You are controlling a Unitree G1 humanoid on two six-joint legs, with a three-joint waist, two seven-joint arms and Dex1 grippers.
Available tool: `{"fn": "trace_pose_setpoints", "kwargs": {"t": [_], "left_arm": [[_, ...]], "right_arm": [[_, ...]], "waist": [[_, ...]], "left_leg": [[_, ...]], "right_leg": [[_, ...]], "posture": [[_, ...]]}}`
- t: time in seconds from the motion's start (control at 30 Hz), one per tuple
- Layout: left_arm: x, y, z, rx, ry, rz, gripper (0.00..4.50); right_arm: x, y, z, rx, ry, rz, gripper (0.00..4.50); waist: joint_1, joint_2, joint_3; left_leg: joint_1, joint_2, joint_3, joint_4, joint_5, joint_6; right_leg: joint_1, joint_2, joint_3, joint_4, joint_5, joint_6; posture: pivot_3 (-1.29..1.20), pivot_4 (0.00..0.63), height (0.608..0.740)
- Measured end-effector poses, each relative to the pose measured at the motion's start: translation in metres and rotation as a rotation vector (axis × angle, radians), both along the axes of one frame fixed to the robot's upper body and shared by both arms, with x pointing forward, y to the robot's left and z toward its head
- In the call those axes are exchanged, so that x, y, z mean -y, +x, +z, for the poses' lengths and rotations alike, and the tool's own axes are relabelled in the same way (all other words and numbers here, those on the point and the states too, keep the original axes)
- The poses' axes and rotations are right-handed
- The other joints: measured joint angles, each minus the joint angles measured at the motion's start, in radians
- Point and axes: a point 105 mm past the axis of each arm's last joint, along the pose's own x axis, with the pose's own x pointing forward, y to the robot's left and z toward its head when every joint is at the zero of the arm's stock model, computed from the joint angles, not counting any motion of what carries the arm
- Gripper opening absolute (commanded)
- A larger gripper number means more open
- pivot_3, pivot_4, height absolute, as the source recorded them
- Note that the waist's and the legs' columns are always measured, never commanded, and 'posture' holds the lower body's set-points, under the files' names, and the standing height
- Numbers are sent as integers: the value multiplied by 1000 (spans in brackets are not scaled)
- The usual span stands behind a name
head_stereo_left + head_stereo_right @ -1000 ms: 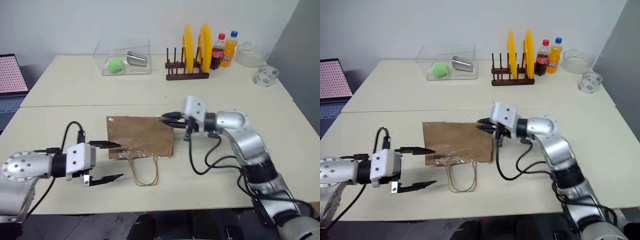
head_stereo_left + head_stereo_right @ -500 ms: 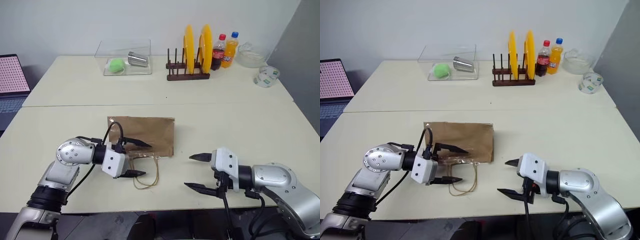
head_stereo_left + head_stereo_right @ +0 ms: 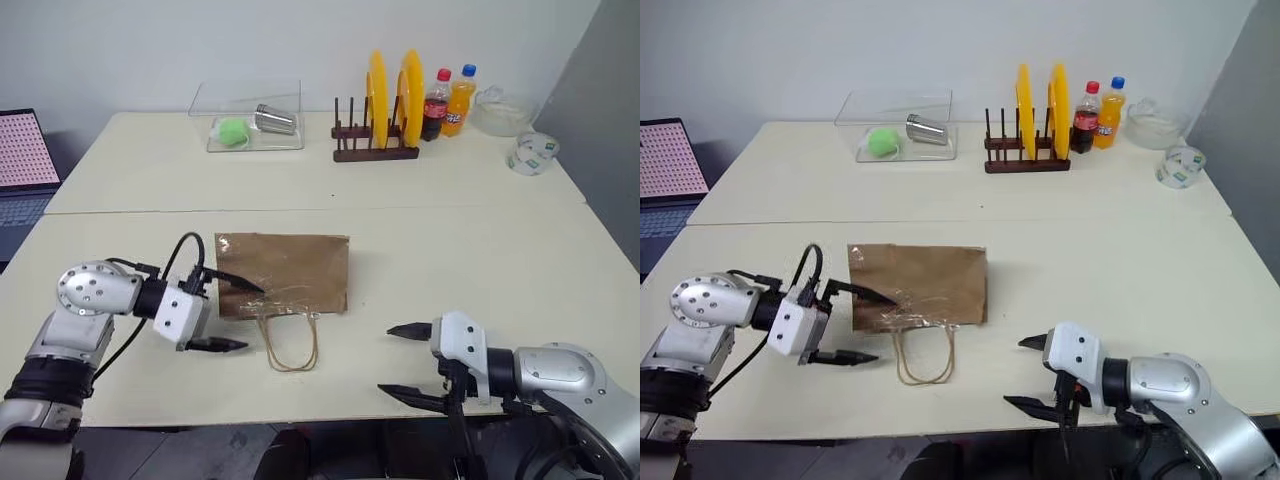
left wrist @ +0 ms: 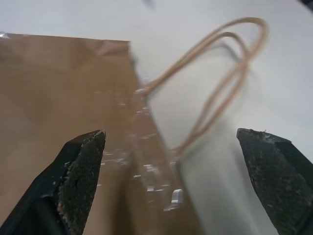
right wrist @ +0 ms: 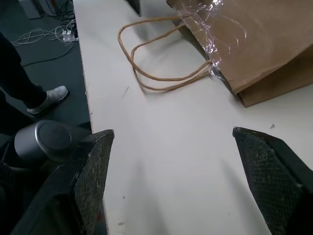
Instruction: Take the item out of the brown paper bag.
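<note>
Left eye view: brown paper bag [image 3: 285, 272] flat, thin, creased, likely light and floppy. Item unseen, presumably inside. Left gripper [image 3: 228, 313] spread at taped mouth; right gripper [image 3: 407, 363] spread, empty. Best hold: mouth edge.

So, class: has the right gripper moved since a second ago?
Yes. The right gripper has left the bag's right edge and pulled back to the table's near edge, jaws open.

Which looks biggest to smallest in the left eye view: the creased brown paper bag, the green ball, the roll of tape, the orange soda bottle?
1. Creased brown paper bag, by far the largest.
2. Orange soda bottle.
3. Roll of tape.
4. Green ball.
The tape and bottle look close; the bag's nearness to the camera enlarges it.
</note>
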Motion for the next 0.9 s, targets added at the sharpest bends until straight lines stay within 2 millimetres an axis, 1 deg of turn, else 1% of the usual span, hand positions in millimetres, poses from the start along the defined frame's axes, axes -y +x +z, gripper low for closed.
{"fn": "trace_pose_setpoints", "kwargs": {"t": [0.1,0.23,0.4,0.5,0.57,0.6,0.67,0.8,0.9], "left_arm": [[8,-1,-1,31,-21,-30,4500],[26,5,-4,61,-64,-52,4500],[43,4,-14,47,-97,-74,4500],[49,6,-14,45,-126,-63,3923],[52,7,-13,36,-142,-53,3378],[54,8,-11,29,-151,-45,2994],[61,12,-7,14,-176,-30,2408],[77,25,10,-24,-249,27,1124],[93,43,32,-76,-350,114,199]], "right_arm": [[-1,1,2,11,0,11,4084],[-4,0,3,1,10,34,4084],[-7,-2,0,-12,4,49,4084],[-11,-3,-3,-23,4,47,4116],[-12,-3,-4,-20,6,40,4116],[-13,-2,-3,-13,7,34,4116],[-17,1,-2,4,13,23,4116],[-23,4,-1,30,22,11,4116],[-29,4,-3,25,9,29,4116]], "waist": [[4,0,0],[7,0,0],[5,0,0],[5,0,0],[5,0,0],[5,0,0],[5,0,0],[4,-1,0],[3,-1,0]], "left_leg": [[0,0,-1,0,0,0],[0,-1,-2,0,0,0],[1,0,-3,0,0,0],[1,0,-3,0,0,0],[1,-1,-3,0,0,0],[1,-1,-3,1,0,0],[1,-1,-3,1,0,0],[0,-1,-3,2,0,0],[0,-1,-4,3,0,0]], "right_leg": [[2,0,-1,-1,0,0],[4,0,-2,-4,1,1],[4,0,-2,-4,1,1],[4,0,-2,-4,1,1],[4,0,-2,-4,1,1],[4,0,-2,-4,1,1],[4,0,-3,-4,1,1],[5,0,-3,-4,1,1],[5,0,-4,-4,1,1]], "posture": [[0,150,740],[0,150,740],[0,150,740],[0,150,740],[0,150,740],[0,150,740],[0,150,740],[0,150,740],[0,150,740]]}}
